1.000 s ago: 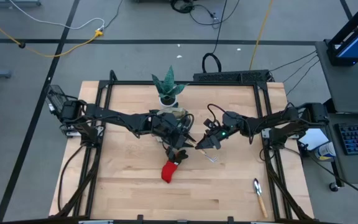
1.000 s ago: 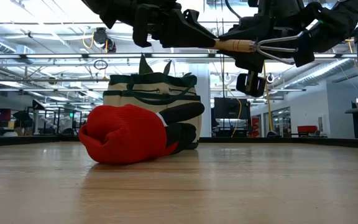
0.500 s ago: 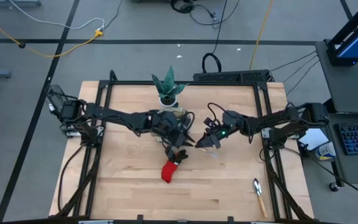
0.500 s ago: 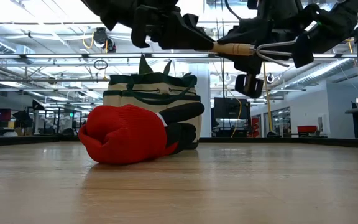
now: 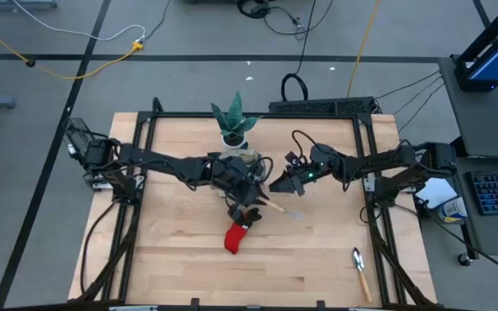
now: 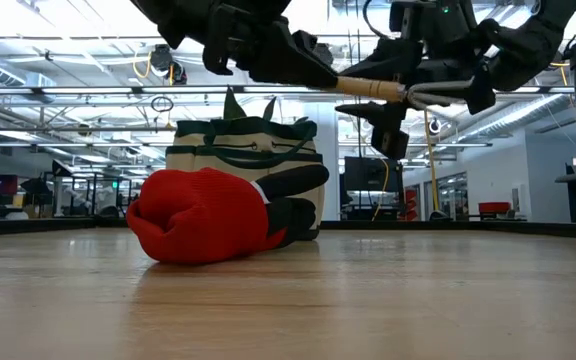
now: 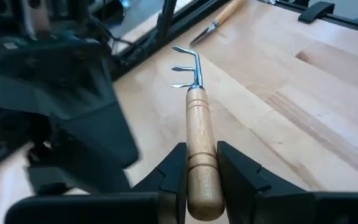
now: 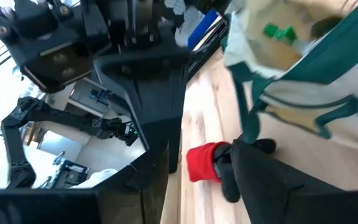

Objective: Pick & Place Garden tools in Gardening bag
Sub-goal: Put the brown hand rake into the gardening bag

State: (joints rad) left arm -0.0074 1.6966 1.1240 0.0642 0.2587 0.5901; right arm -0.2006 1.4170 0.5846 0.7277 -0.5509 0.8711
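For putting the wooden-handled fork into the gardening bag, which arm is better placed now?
The left. Its gripper holds the fork by the wooden handle, close beside the gardening bag. The right gripper has open fingers, nothing between them, so it would need to grasp first.

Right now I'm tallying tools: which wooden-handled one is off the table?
The fork, its handle clamped in the left gripper above the table beside the bag. The trowel lies alone near the table's front right corner.
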